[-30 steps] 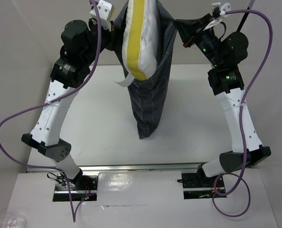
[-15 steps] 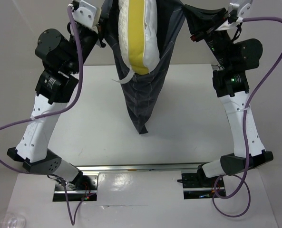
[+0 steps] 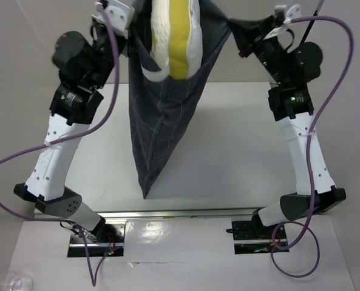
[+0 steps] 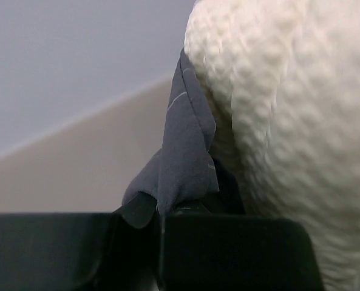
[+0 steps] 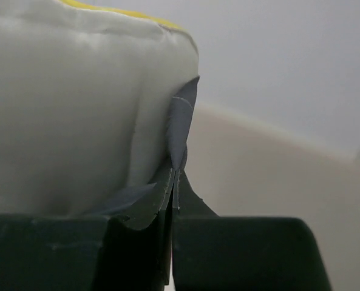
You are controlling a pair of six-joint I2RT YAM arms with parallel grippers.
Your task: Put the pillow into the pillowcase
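The dark grey checked pillowcase (image 3: pixel 158 115) hangs in the air between both arms, its lower corner down near the table's front. The white pillow (image 3: pixel 175 36) with its yellow band stands upright in the case's open mouth, its top cut off by the frame. My left gripper (image 3: pixel 134 27) is shut on the case's left rim; the left wrist view shows the grey pillowcase cloth (image 4: pixel 183 157) pinched by the left gripper (image 4: pixel 157 209) beside the quilted pillow (image 4: pixel 289 121). My right gripper (image 3: pixel 231 27) is shut on the right rim, where the pillowcase fabric (image 5: pixel 180 121) is nipped by the right gripper (image 5: pixel 174 200) against the pillow (image 5: pixel 64 103).
The white table (image 3: pixel 234 145) lies below the hanging case. A metal rail (image 3: pixel 180 213) with both arm bases runs along the near edge. Purple cables (image 3: pixel 334 85) loop beside each arm. Grey walls close in left and right.
Both grippers have kept their hold while the arms shifted. The case's bottom corner has swung left and toward the near edge, and the pillow sits no deeper in the mouth.
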